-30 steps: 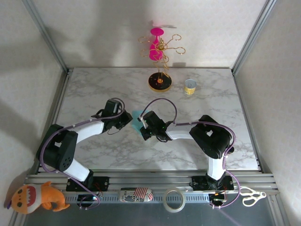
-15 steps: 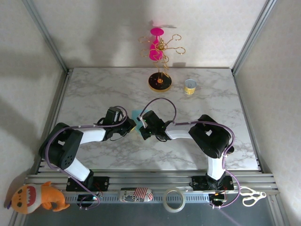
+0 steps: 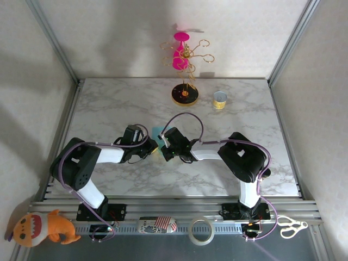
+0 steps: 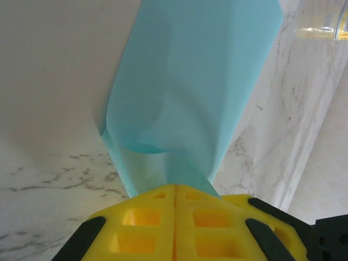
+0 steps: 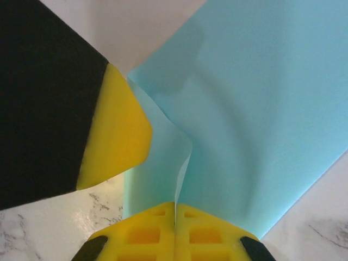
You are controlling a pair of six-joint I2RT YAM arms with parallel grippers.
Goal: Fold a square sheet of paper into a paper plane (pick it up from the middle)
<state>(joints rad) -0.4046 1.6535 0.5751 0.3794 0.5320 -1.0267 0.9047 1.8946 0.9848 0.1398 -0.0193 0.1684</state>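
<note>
The square sheet of paper [image 3: 158, 134], plain teal-blue and unmarked, lies mostly flat with one corner folded over, well in front of the stand base [image 3: 185, 95].

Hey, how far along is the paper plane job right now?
Early stage. Done: the paper is picked up, with the left gripper and the right gripper both shut on it, close together. In hand: the paper lies mostly flat beyond the two grips, with one corner folded over. Left: the remaining folds. There is no point, wings or centre ridge yet.
</note>
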